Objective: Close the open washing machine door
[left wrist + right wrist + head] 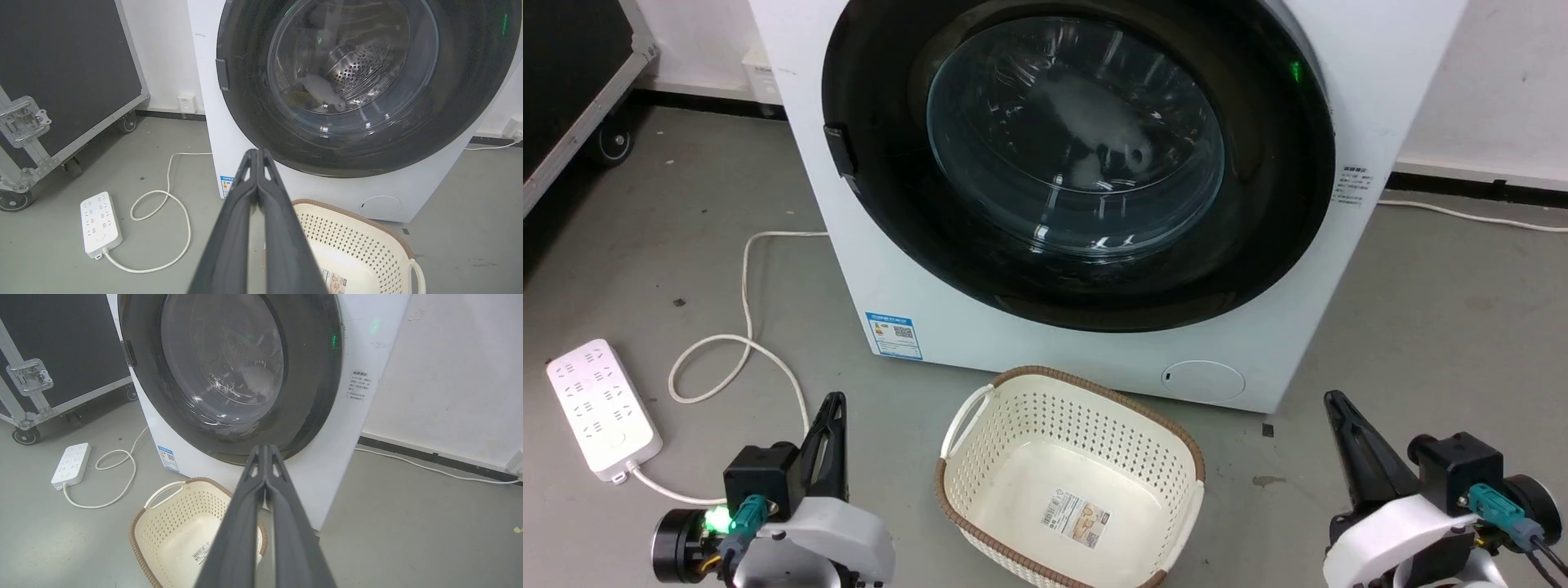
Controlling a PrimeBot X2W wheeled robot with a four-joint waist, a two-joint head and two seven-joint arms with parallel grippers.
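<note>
The washing machine door already looks shut, so nothing seems left, with the left hand and right hand closed and empty.

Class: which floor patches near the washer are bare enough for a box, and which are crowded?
Free: grey floor right of the white boxy washing machine. Crowded: left, white power strip and looped white cable; front, cream perforated basket.

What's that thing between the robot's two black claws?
A cream laundry basket lies between the left gripper and right gripper, shown in the head view.
</note>
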